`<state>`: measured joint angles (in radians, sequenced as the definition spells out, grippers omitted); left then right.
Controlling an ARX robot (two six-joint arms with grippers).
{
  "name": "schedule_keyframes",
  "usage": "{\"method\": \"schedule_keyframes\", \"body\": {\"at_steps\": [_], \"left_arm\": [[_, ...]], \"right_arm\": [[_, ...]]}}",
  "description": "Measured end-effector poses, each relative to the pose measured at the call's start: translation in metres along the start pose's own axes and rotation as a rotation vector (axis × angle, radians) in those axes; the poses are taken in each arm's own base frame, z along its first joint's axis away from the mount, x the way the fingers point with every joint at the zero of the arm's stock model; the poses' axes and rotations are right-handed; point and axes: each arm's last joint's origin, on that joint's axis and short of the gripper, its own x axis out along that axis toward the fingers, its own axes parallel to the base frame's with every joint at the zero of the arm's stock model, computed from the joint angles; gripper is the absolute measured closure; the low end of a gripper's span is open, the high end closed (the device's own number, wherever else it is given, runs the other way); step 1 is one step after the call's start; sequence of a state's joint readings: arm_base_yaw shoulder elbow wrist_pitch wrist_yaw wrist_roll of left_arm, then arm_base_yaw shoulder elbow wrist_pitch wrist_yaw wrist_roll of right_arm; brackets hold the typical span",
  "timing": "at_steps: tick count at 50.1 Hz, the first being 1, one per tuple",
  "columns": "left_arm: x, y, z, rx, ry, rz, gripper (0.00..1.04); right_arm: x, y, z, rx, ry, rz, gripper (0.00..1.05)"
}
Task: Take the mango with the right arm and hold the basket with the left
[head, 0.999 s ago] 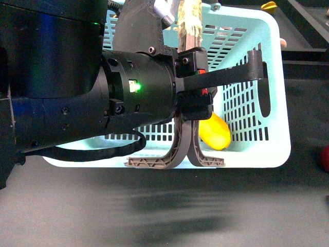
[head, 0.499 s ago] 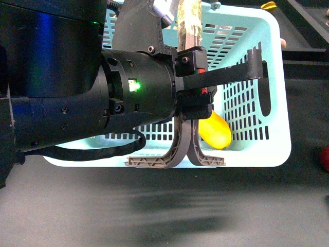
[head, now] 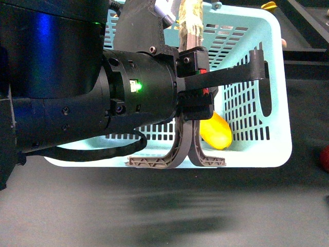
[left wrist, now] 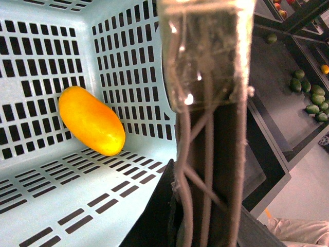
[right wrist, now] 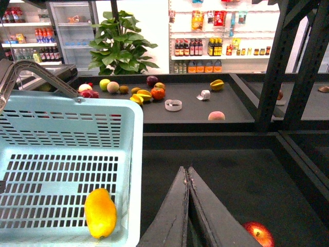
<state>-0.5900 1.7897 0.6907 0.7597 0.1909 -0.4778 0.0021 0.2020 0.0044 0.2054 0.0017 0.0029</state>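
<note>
Very little has changed over the last second. The basket (head: 277, 103) and the left end effector (head: 191, 85) are seen shifted only slightly to the right, and the grip has been kept as it was. The basket's two grey-brown handles (head: 177, 154) are gathered together and clenched in the left end effector. The basket is thus held steady above the dark surface (head: 164, 211).

The mango (head: 216, 131) is found inside the basket, lying on the slotted floor in the corner nearest the handles' feet. Its position there has not altered. It is touched by neither end effector.

In the right wrist view the right end effector (right wrist: 187, 206) is shown outside the basket, just beside the wall nearest the mango. Its fingers are pressed together and nothing is held between them. A red fruit (right wrist: 258, 234) lies on the surface beyond it, away from the basket.

From this it is judged that the mango has already been delivered and that the hold on the basket is merely being maintained. Little of the task appears to be left, apart from keeping the handles secured so that the basket is not tipped.
</note>
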Motion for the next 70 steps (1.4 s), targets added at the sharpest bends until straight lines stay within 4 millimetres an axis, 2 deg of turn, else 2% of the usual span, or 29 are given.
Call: {"method": "schedule_keyframes", "body": {"at_steps": [13,37,48,54,61,64,70], "left_arm": [[0.000,0.000,0.000,0.000,-0.001,0.001,0.96],[0.000,0.000,0.000,0.002,0.000,0.000,0.96],[0.000,0.000,0.000,0.003,-0.008,0.011,0.96],[0.010,-0.003,0.002,0.062,-0.226,0.314,0.96],[0.017,0.002,0.025,-0.067,-0.331,0.521,0.96],[0.020,0.007,0.032,-0.131,-0.357,0.586,0.96],[0.024,0.026,0.038,-0.293,-0.391,0.693,0.96]], "right_arm": [[-0.012,0.000,-0.003,0.000,0.006,0.000,1.03],[-0.012,0.000,-0.003,-0.002,0.007,0.000,1.02],[-0.012,0.000,-0.003,-0.002,0.007,0.000,0.57],[-0.012,0.000,-0.003,-0.002,0.006,0.004,0.32],[-0.012,0.000,-0.003,-0.002,0.007,0.003,0.11],[-0.012,0.000,-0.003,-0.001,0.007,0.003,0.06],[-0.012,0.000,-0.003,-0.002,0.006,0.003,0.09]]}}
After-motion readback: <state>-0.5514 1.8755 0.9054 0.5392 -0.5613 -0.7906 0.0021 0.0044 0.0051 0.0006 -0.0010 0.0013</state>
